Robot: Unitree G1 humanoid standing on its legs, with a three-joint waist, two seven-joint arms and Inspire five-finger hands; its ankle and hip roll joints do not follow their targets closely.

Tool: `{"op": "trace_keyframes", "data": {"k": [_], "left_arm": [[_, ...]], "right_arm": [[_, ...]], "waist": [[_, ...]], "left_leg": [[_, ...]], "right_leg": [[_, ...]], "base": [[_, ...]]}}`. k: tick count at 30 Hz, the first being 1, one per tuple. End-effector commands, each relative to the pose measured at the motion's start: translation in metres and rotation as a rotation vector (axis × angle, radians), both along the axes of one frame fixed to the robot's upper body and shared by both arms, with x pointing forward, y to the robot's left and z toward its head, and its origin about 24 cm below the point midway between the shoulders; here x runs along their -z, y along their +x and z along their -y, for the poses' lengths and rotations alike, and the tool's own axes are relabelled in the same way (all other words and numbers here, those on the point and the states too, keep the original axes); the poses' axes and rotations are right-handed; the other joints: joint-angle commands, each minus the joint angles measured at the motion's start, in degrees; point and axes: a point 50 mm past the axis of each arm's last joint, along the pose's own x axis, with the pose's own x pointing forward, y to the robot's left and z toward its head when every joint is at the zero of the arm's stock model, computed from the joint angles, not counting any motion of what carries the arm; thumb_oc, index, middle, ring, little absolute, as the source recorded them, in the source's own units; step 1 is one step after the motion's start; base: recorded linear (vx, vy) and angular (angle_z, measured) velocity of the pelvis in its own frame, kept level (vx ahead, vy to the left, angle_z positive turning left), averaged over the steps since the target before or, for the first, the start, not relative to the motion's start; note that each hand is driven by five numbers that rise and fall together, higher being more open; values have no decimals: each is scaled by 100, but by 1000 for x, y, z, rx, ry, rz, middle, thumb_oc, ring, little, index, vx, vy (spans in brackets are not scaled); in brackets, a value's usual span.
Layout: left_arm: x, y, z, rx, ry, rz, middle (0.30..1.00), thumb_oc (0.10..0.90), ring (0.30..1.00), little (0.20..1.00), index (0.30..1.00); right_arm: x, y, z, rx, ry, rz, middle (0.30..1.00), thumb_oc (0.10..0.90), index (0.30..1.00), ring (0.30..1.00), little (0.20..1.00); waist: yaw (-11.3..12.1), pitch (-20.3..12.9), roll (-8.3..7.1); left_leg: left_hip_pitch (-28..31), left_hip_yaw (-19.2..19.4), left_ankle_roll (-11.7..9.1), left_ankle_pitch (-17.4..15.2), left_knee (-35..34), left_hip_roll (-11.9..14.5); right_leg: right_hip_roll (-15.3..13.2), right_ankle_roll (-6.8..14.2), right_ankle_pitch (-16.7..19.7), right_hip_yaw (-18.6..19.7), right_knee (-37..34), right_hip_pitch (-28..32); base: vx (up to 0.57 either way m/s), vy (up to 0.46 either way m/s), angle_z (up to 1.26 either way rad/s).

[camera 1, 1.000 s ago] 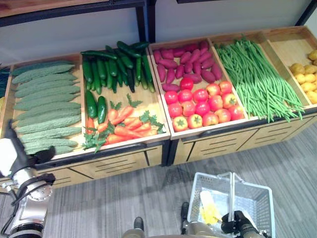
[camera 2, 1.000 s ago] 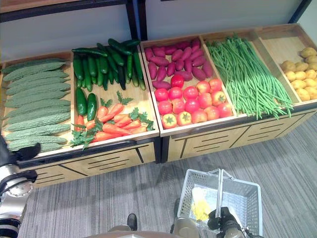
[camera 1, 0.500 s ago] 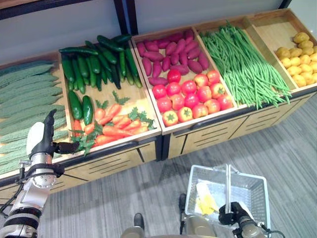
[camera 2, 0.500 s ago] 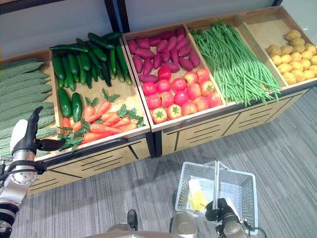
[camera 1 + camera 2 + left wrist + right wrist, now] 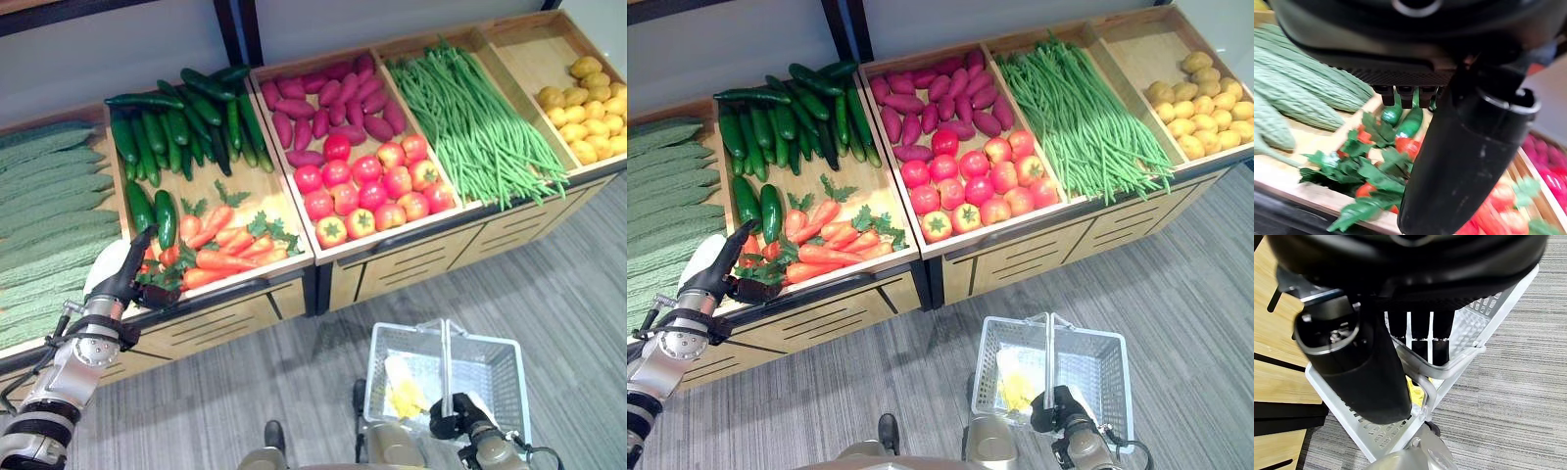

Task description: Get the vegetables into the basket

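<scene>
Left robot hand [image 5: 125, 277] hangs with fingers straight over the front edge of the wooden crate [image 5: 257, 276], just beside the leafy carrots [image 5: 227, 255]. Right robot hand [image 5: 1065, 408] is curled round the handle of the white basket [image 5: 1112, 364], which hangs above the grey carpet floor [image 5: 578, 284] with something yellow [image 5: 409, 397] inside. Cucumbers [image 5: 181, 113], tomatoes [image 5: 367, 186], green beans [image 5: 475, 122] and potatoes [image 5: 588, 108] fill the wooden display stand.
</scene>
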Motion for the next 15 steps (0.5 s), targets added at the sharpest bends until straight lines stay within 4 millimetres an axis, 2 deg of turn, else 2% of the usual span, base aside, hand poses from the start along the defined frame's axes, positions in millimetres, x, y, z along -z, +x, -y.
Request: {"op": "trace_keyframes", "data": {"k": [1, 2, 3, 4, 5, 15], "left_arm": [[-77, 27, -10, 14, 87, 269, 1000, 900, 1000, 1000, 1000], [-77, 28, -9, 16, 90, 270, 1000, 900, 1000, 1000, 1000], [-77, 29, -8, 18, 91, 268, 940, 857, 940, 940, 940], [-77, 30, -7, 23, 97, 266, 470, 522, 470, 470, 470], [-78, 31, -7, 23, 108, 266, 300, 400, 300, 300, 300], [-65, 35, -16, -45, 155, 204, 300, 400, 300, 300, 300]], "right_arm": [[-5, -2, 14, -90, -71, -33, 300, 400, 300, 300, 300], [-5, -1, 14, -90, -72, -30, 300, 400, 300, 300, 300], [-5, -1, 15, -89, -73, -31, 300, 400, 300, 300, 300], [-5, -1, 15, -85, -75, -32, 300, 400, 300, 300, 300], [-6, 0, 16, -82, -76, -31, 300, 400, 300, 300, 300], [-9, 11, 14, -92, -80, 4, 300, 400, 300, 300, 300]], "waist": [[-104, -90, -227], [-105, -84, -227], [-106, -72, -228], [-103, -64, -227], [-102, -59, -226], [-117, 7, -259]], "left_leg": [[-96, -313, -149, -196, 8, 148], [-105, -305, -149, -196, 8, 150], [-116, -301, -149, -191, 8, 154], [-130, -301, -148, -188, 8, 154], [-142, -303, -149, -185, 8, 157], [-230, -282, -147, -155, 8, 170]], "right_leg": [[-557, 692, -193, 235, 70, 207], [-555, 691, -192, 238, 72, 193], [-553, 690, -190, 240, 74, 180], [-550, 691, -192, 246, 74, 169], [-547, 691, -192, 244, 75, 150], [-517, 688, -181, 333, 75, 36]], "base": [[-1, 14, -4], [1, 10, -6], [10, 10, -8], [6, 10, -11], [9, 11, -11], [4, 3, -2]]}}
